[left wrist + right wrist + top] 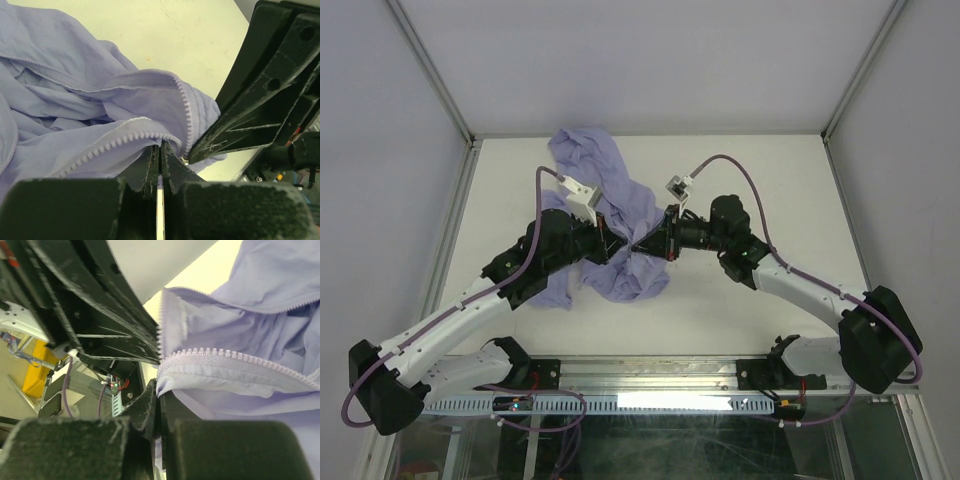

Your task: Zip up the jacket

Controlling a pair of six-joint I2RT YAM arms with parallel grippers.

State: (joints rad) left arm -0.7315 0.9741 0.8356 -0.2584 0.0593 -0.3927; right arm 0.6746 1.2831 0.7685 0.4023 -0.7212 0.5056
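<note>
We see the jacket (588, 152) lying crumpled on the white surface (760, 180), in the middle and a little to the left. One bunch of it is pushed toward the far edge and another fold is spread closer to the arm bases. Both arms reach inward over it, and their tips come together just above the middle of the garment.

From the left wrist, the left tool (159, 150) has its fingers pressed together, with a thin strip of lavender fabric showing between them. It pinches the jacket at the hem where a row of zipper teeth (115, 145) runs in. A second row of teeth curves down just beside it, close to the other tool's dark finger. The two rows lie apart here, so the front is not joined at this spot.

From the right wrist, the right tool (157, 399) is likewise closed to a narrow slit on the jacket's edge, directly under a toothed hem. The left tool's black body sits just beside it (nearly touching, though we cannot tell whether they make contact). The rest of the cloth falls away in loose wrinkles.
</note>
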